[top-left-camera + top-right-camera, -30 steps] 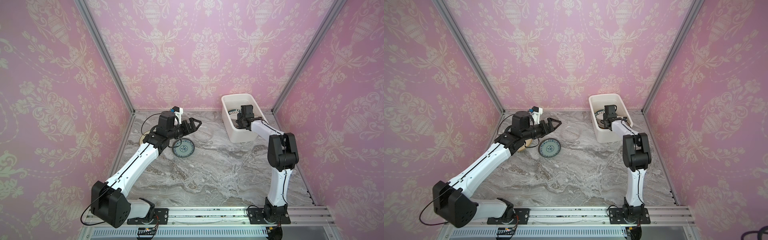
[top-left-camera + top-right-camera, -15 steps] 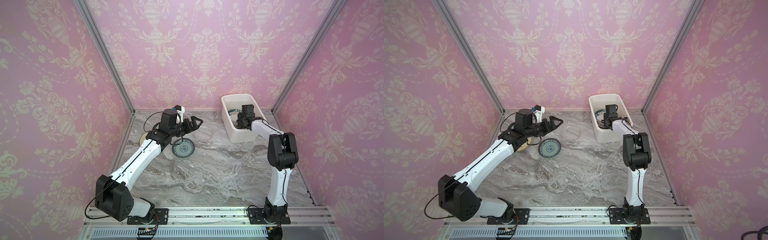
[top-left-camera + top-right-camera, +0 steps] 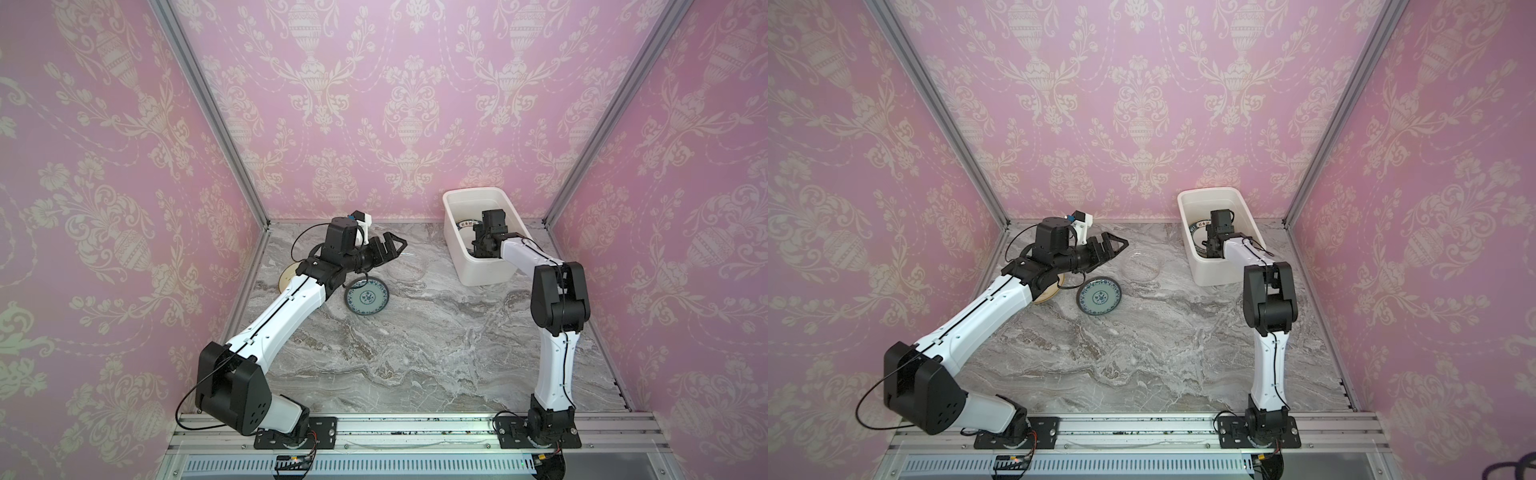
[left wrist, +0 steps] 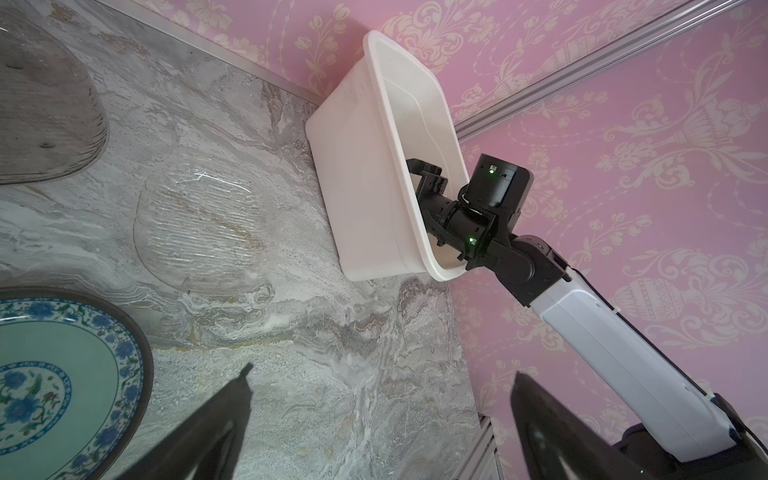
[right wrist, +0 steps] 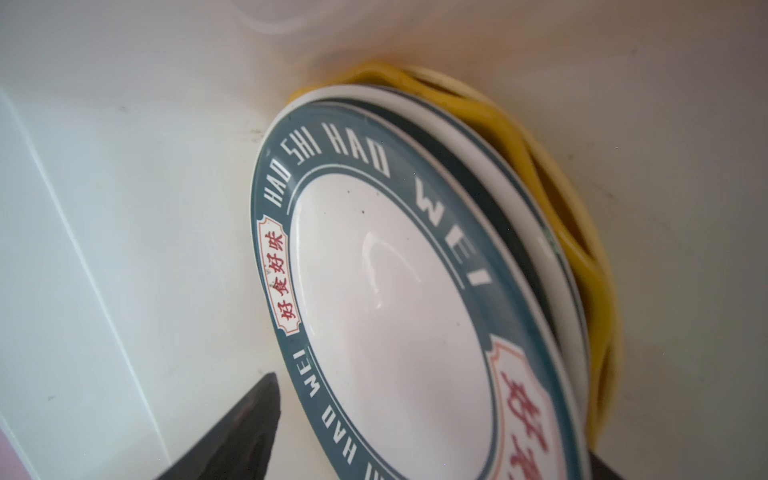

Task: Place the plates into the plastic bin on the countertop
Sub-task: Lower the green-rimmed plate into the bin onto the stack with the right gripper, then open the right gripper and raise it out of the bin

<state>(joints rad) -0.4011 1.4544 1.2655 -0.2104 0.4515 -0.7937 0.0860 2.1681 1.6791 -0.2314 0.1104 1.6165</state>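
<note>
So the right gripper is down inside the bin, far right on the countertop. From its wrist camera the jaws look spread wide, one on each side of a white plate with a dark lettered rim. I can't see them pinching anything. That plate lies a bit tilted on a matching plate, with a yellow wavy-edged plate under both. They're all shoved into the bin's corner, which is probably why the pile leans. My guess is this drop-off is basically done and the arm needs to lift straight up so it doesn't drag the top plate along.

The left gripper is wide open and empty. It hangs above the back middle of the counter, between the teal plate nearer the camera and the glass plate to its right. Either could be its next pick. A cream plate peeks out from under that arm, and the left wrist view shows a smoky plate too.

That's four plates out on the counter, so I'd call it partway. The glass one worries me most since it sits flat with a thin, slippery edge.
</note>
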